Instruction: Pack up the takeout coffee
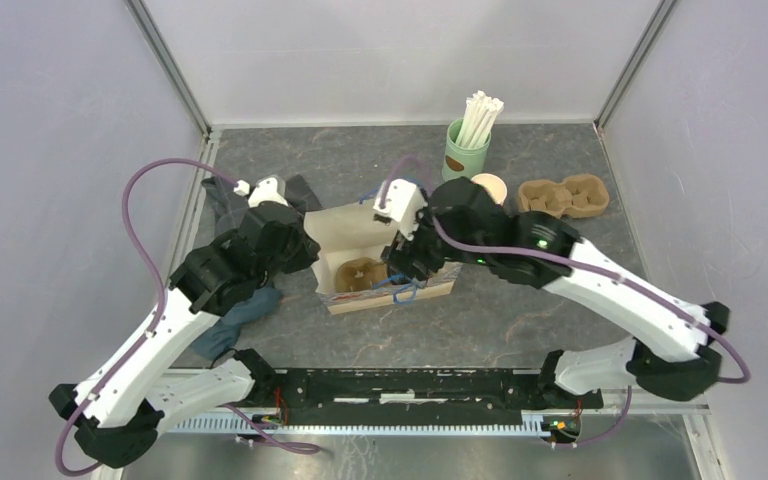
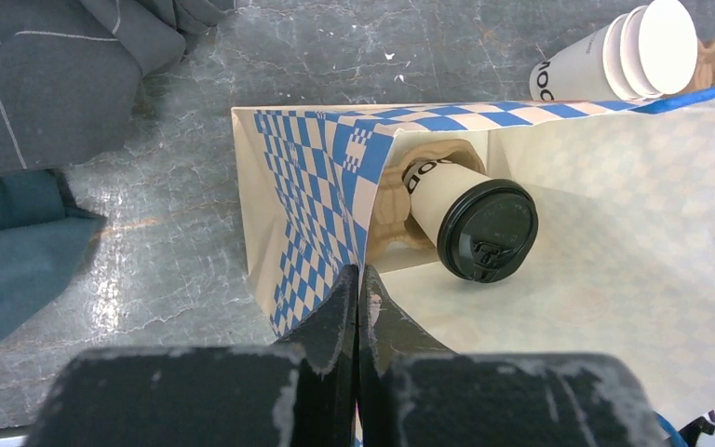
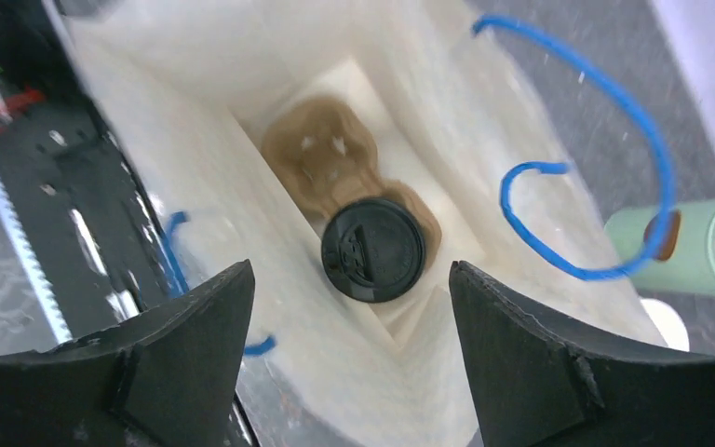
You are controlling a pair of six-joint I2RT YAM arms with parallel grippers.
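My left pincer is pinched shut on the rim of the paper bag. Straight beneath my right pincer, spread wide and empty, one lidded cup sits in the carrier, whose other pocket is bare. Beyond it are stacked cups; I see no spare lids.

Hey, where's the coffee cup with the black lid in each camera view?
Top external: not visible; hidden in the paper bag under the right end effector.
Left wrist: lidded cup at centre, in the carrier.
Right wrist: its lid at centre.
Shared landmark: the brown carrier in the bag.
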